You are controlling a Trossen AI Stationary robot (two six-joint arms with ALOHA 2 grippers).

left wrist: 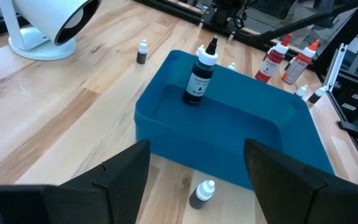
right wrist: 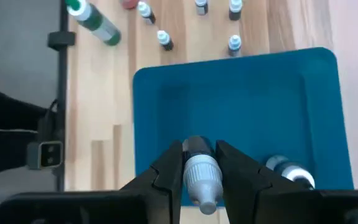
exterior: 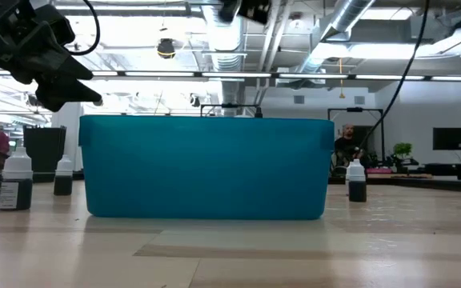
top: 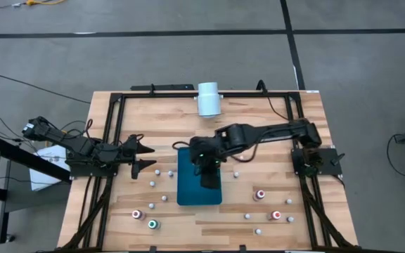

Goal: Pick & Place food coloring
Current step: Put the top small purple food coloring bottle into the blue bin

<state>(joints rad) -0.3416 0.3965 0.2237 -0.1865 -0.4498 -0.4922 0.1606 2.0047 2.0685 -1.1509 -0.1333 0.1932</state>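
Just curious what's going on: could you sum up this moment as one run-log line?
right hand: shut on small bottle, over teal tray | one bottle standing in tray | left hand: open, waiting left of tray

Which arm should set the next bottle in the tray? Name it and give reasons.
Right. The right gripper is over the tray, jaws shut on a bottle. The left gripper waits beside the tray, open and empty.

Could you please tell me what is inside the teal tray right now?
One dark bottle with a white cap stands inside the teal tray. The right gripper hangs above the tray, shut on a second bottle. The near wall hides part of the tray floor from the left wrist view.
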